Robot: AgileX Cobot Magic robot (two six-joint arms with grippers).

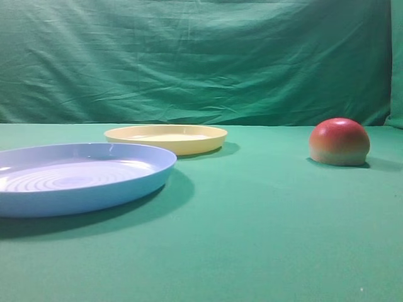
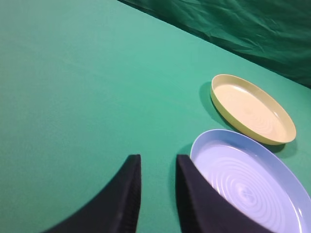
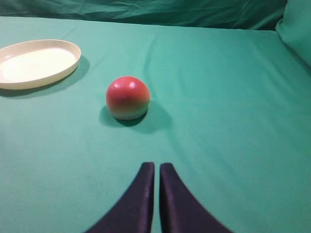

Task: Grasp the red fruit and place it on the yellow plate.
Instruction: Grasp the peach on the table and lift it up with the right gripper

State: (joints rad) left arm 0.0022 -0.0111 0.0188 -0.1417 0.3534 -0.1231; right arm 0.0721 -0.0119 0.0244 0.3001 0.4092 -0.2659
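The red fruit (image 1: 339, 141) (image 3: 128, 97), red on top and yellow-green at its base, rests on the green cloth at the right. The pale yellow plate (image 1: 166, 138) (image 2: 252, 108) (image 3: 36, 63) lies bare at the back, left of the fruit. In the right wrist view my right gripper (image 3: 157, 166) is shut with nothing in it, a short way in front of the fruit. My left gripper (image 2: 158, 158) stands open and bare above the cloth, its right finger just left of the blue plate's rim. Neither gripper shows in the exterior high view.
A larger light-blue plate (image 1: 75, 176) (image 2: 252, 179) with concentric rings lies in front of the yellow one. A green cloth backdrop (image 1: 201, 56) hangs behind the table, and a fold of it (image 3: 296, 29) rises at the far right.
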